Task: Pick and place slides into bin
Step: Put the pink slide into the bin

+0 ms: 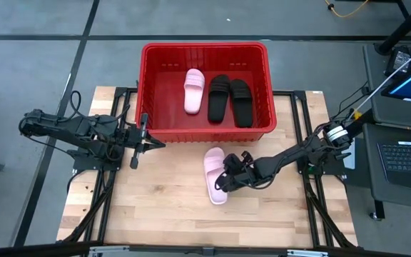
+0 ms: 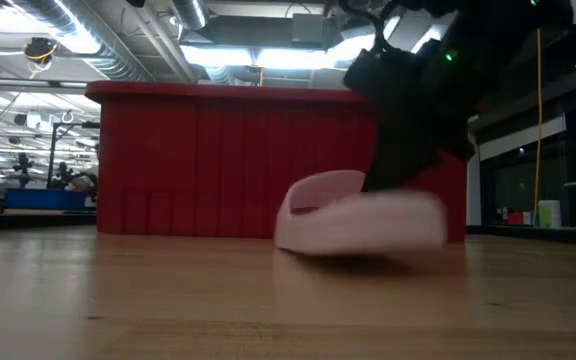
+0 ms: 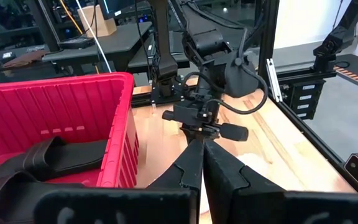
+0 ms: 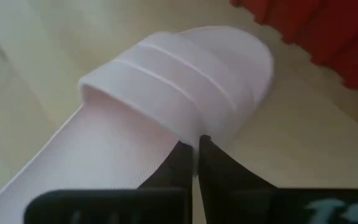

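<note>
Right end effector low over the desk, fingers slightly apart, with the edge of a pale pink slide's ribbed strap between them. That slide is tilted, partly lifted off the desk just in front of the red bin. Inside the bin: second pink slide and two black slides side by side. Left end effector clenched on nothing, hovering beside the bin's front left corner
</note>
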